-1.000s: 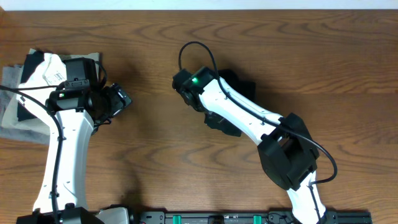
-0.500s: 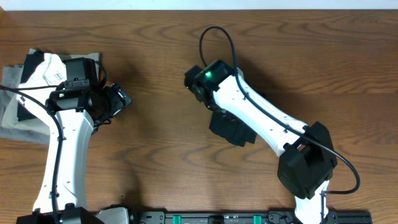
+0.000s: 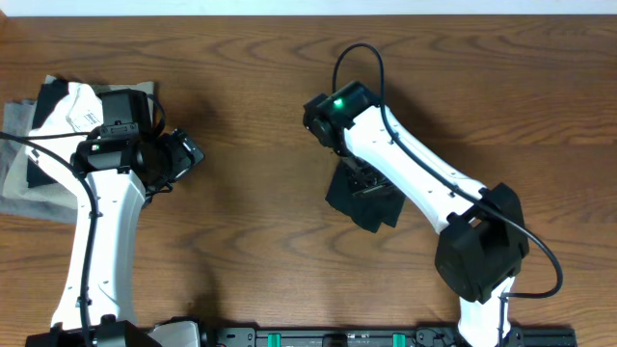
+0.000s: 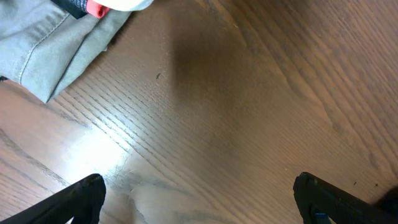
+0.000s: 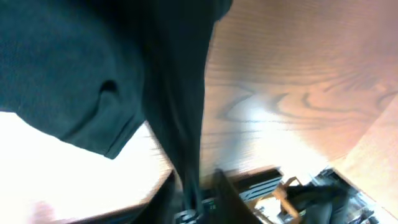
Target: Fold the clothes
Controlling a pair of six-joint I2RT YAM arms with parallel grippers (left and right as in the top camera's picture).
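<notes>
I'd call this a robotics lab bench, probably: wood-grain table (image 3: pixel 241 58), equipment rail (image 3: pixel 337 338) along near edge.

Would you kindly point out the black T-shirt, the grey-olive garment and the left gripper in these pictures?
black T-shirt (image 3: pixel 359 210), overhead view, on its lower folded part.
grey-olive garment (image 4: pixel 43 38), left wrist view, on the cloth beside the seam.
left gripper (image 4: pixel 199 196), left wrist view, midway between its fingertips.

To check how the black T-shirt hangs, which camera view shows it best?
The overhead view: it shows the black T-shirt hanging from the right gripper, partly under the right arm. The right wrist view gives only close dark fabric with a hem; the left wrist view shows only a bit of it at the lower right edge.
</notes>
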